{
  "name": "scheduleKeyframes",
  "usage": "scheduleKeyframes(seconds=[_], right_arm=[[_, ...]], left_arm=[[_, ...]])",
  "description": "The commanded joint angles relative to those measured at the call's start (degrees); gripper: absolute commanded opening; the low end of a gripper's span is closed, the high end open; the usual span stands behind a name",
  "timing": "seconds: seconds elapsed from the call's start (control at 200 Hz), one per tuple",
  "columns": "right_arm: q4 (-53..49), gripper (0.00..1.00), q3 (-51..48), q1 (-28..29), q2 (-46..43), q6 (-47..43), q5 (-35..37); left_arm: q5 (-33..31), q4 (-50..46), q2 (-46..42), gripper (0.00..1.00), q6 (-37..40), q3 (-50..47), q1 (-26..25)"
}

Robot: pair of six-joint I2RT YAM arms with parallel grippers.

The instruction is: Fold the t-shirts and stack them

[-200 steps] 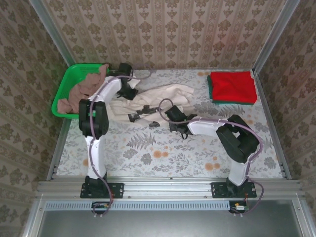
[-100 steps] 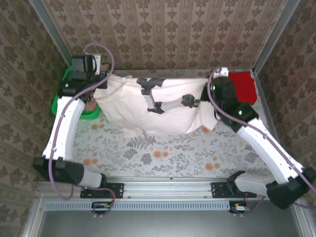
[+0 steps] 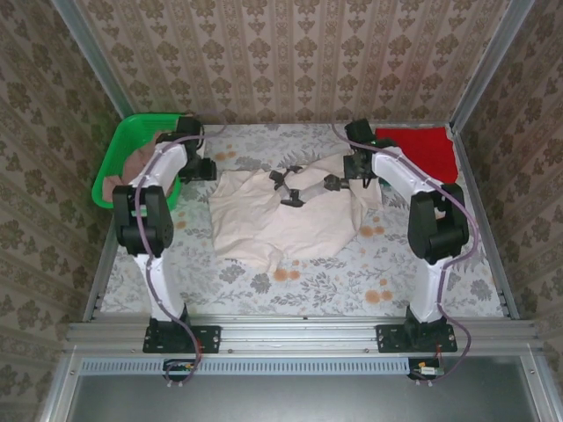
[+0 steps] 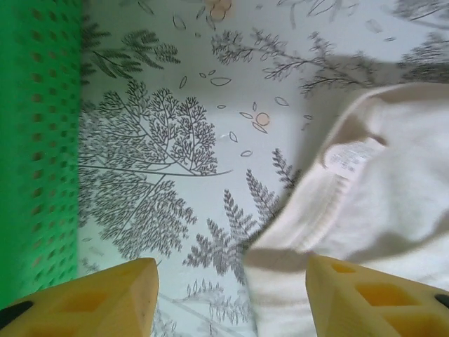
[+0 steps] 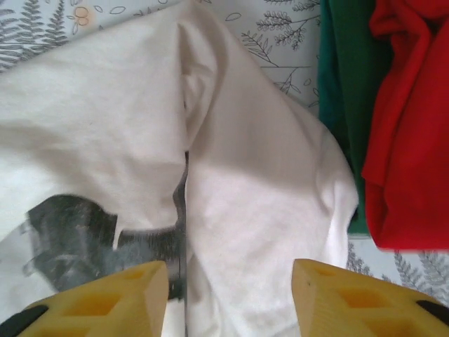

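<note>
At the far left of the overhead shot, the green basket sits on the bench tight against the left wall, with the dusty pink-brown t-shirt bunched up inside it. Just right of the basket is my left hand. From its own camera the two yellow fingers are spread wide. One is in the lower left of the frame near the basket's mesh wall, the other in the lower right over the edge of the cream t-shirt. Nothing is pinched between them, there's just floral bench and a bit of ribbed cream edge, with a small white label further up on the right.

The cream t-shirt takes up the middle of the overhead view. It's lying loose and rumpled on the bench, not folded, with a dark grey print near its top edge. My left hand is off its upper left corner and my right hand is at its upper right.

On the right hand's camera the fingers are spread apart too, over the cream cloth and gripping nothing. A seam or fold runs up the middle of the frame and the grey print is at lower left.

In the upper right of that frame the red t-shirt lies on top of the dark green t-shirt. The green edge peeks out on the left, right up against the cream cloth. In the overhead view that stack sits in the upper right corner of the bench.
</note>
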Motion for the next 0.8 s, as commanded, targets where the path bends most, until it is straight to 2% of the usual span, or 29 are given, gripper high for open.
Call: scheduleKeyframes(seconds=[0.0,0.07,0.14,0.295,0.36,0.5,0.56,0.66,0.795], right_arm=[[-0.52,0.63,-7.57,0.37,-9.61,3.4,-0.32],[2.55,0.65,-14.55,0.03,-13.43,5.33,-0.45],[4.3,0.64,-20.28,-0.93,-15.49,7.94,-1.56],[9.89,0.59,-28.61,-4.78,-16.29,12.68,-3.59],[10.73,0.58,-28.84,-6.62,-15.23,13.0,-5.42],[11.25,0.57,-28.1,-8.73,-13.42,12.65,-5.98],[12.0,0.58,-27.72,-9.65,-12.41,12.82,-7.02],[13.23,0.57,-26.91,-10.54,-10.32,13.26,-9.06],[15.17,0.56,-26.5,-11.33,-8.17,14.29,-11.88]], left_arm=[[0.79,4.59,-15.57,0.68,-3.85,-12.4,-1.94],[0.76,11.01,-25.02,0.74,-7.2,-25.06,-4.97],[-0.62,15.38,-32.28,0.75,-10.07,-35.25,-9.13],[-3.07,18.06,-40.65,0.73,-17.8,-48.53,-18.65],[-3.87,18.49,-42.37,0.72,-20.03,-51.85,-24.64],[-11.1,15.72,-47.66,0.71,-27.09,-57.5,-34.43],[-12.14,16.57,-49.92,0.71,-29.57,-60.39,-36.61],[-10.35,19.48,-50.55,0.68,-31.88,-63.0,-38.83],[-14.15,21.1,-48.56,0.68,-35.88,-62.4,-47.05]])
